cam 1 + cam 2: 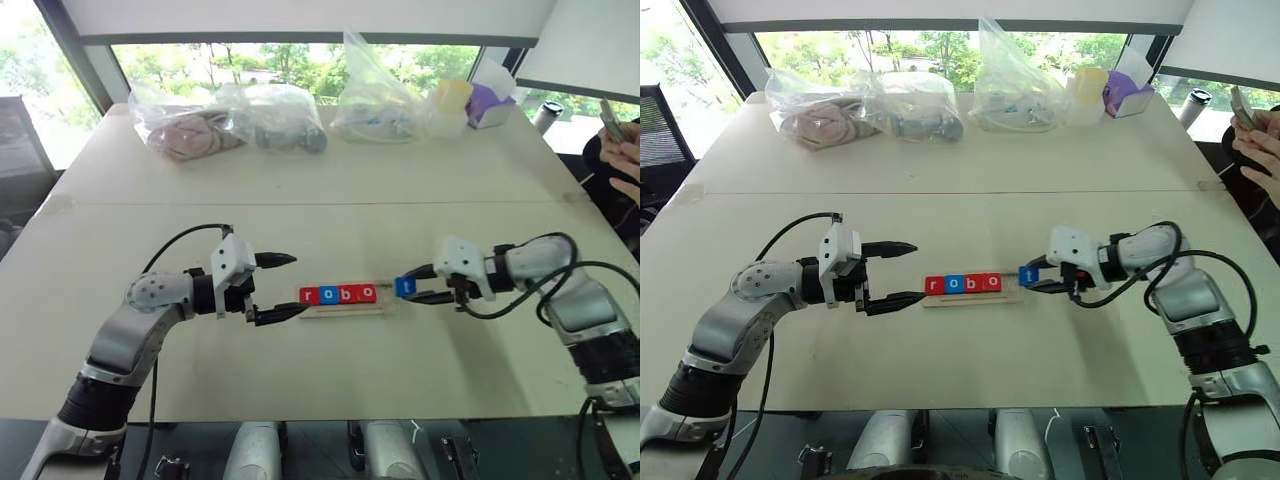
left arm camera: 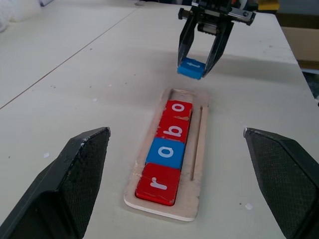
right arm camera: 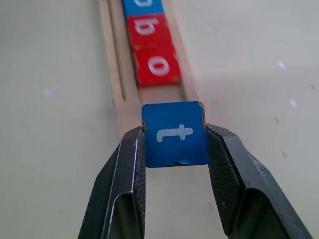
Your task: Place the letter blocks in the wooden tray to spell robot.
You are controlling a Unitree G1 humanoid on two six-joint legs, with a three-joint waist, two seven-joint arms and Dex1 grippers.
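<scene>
**Four tiles in the tray, the blue t held just off its end**

The tray [image 1: 343,309] lies on the table [image 1: 320,370] between the two arms; four tiles sit in it in a row, touching: red r [image 2: 158,183], blue o [image 2: 166,152], red b [image 2: 174,130], red o [image 2: 178,108]; they fill the tray from its left end, and the slot at the right end is bare wood; in the left wrist view a thin wooden strip runs along one side of the row inside the rim.

The right gripper [image 1: 412,285] points left toward the tray's right end, its fingers closed on the blue t [image 3: 174,133], one finger [image 3: 128,169] pressed to each side edge; the t sits between the fingertips with its letter face up, held clear of the table, just beside the tray's bare end and not in it.

The left gripper [image 1: 280,287] hovers at the tray's left end, pointing right, jaws spread wide and holding nothing; one finger [image 1: 275,260] is above and the other low, near the rim beside the r.

At the far edge of the table lie clear plastic bags [image 1: 280,115] with contents I cannot make out, and a purple box [image 1: 490,105]; a person's hand [image 1: 625,150] holding a phone shows at the right edge.
</scene>
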